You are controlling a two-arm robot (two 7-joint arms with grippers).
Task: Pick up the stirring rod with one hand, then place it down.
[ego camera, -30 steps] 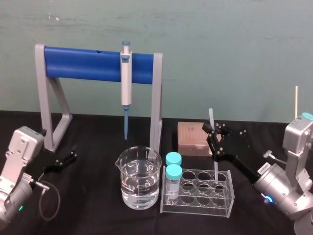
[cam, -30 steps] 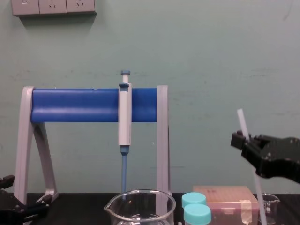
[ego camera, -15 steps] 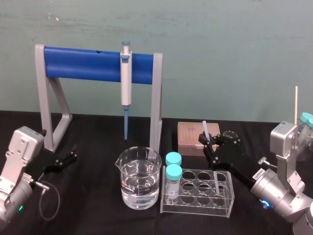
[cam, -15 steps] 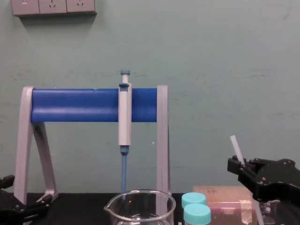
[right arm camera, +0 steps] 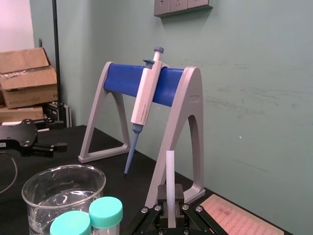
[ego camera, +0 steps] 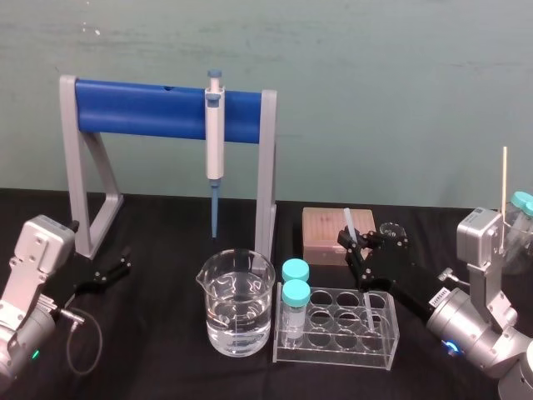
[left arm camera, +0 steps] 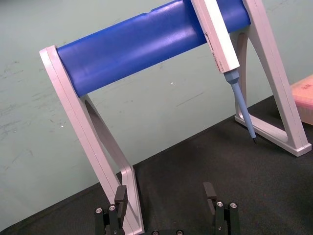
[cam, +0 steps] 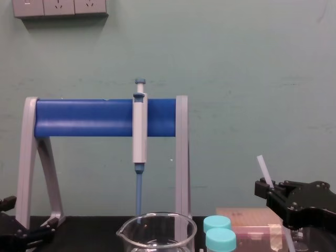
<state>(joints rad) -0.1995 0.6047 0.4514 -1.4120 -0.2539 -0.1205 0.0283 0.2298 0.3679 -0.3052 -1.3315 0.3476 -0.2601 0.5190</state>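
Note:
The stirring rod [ego camera: 349, 223] is a thin translucent white stick, held nearly upright with its top leaning slightly left. My right gripper [ego camera: 356, 247] is shut on its middle, just behind the clear test tube rack [ego camera: 385, 354]. The rod's lower end shows through the rack's right side. In the right wrist view the stirring rod [right arm camera: 169, 176] rises from between the closed fingers of the right gripper [right arm camera: 169, 209]. The chest view has the stirring rod [cam: 262, 169] sticking up from the right gripper [cam: 268, 190]. My left gripper [left arm camera: 165, 196] rests open and idle at the table's left, also seen in the head view [ego camera: 117, 268].
A grey stand with a blue bar [ego camera: 141, 108] carries a hanging pipette [ego camera: 215, 142]. In front stands a large beaker [ego camera: 236, 304] with water. Two teal-capped tubes [ego camera: 295, 296] sit in the rack's left end. A pinkish tip box [ego camera: 326, 233] lies behind the right gripper.
My right gripper has come down and slightly left with the stirring rod, most of it in the first half second. The left arm has not moved.

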